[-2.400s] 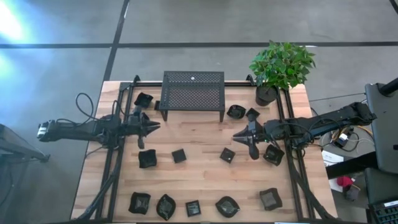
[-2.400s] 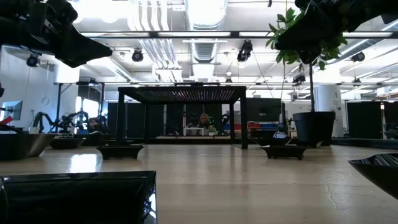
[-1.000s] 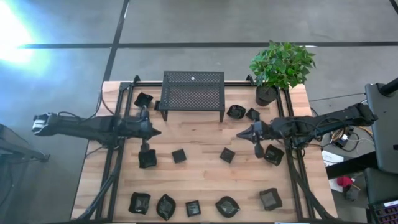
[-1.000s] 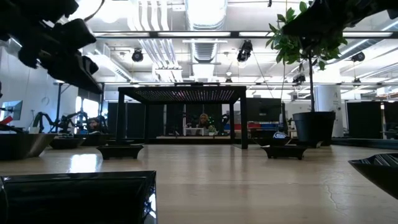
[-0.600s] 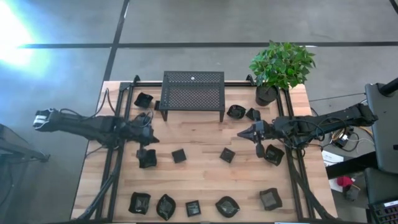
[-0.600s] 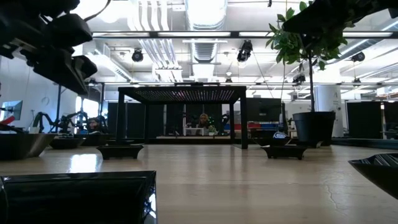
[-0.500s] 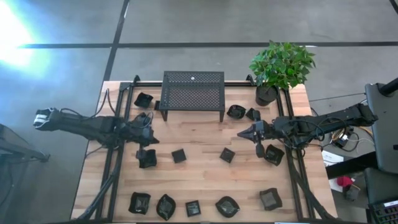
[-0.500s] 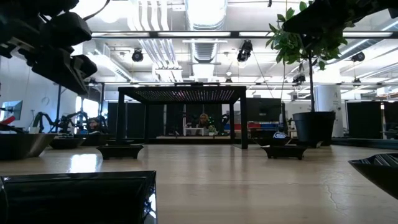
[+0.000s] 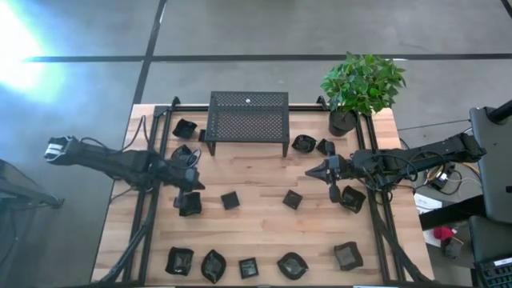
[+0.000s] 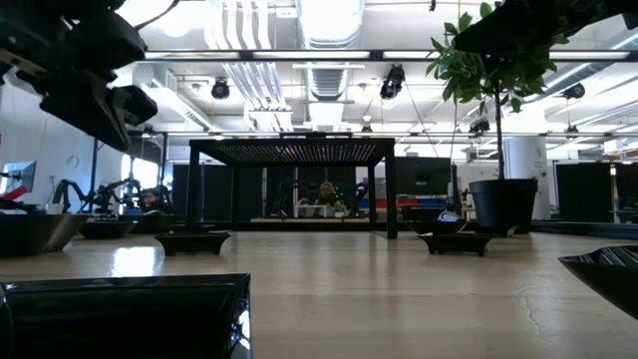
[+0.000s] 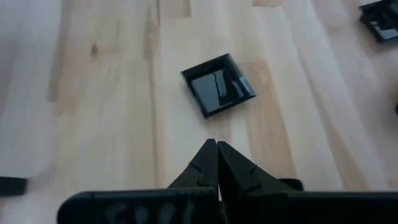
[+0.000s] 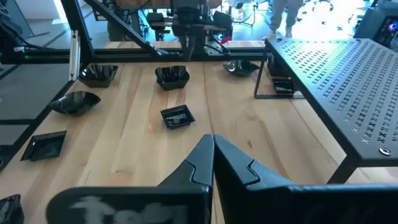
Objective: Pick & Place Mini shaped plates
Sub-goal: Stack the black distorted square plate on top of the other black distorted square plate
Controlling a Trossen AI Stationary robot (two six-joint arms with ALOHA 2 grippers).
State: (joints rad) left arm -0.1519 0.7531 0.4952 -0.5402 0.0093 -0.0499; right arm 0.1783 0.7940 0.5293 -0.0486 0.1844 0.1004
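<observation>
Here, square mini plate lies flat, corners diagonal to planks.

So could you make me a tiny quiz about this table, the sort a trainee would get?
1. True or false: the left gripper is holding one of the mini shaped plates.
2. In the high view, what stands on the table near its far right corner?
A. a potted plant
B. a stack of books
C. a water jug
3. Fill in: the black mesh stand sits at the table's ____ edge, between the two arms' frames.

Key:
1. False. The left gripper is shut on nothing above the wood, with a square plate lying ahead of it.
2. A, the potted plant.
3. Far.
</observation>
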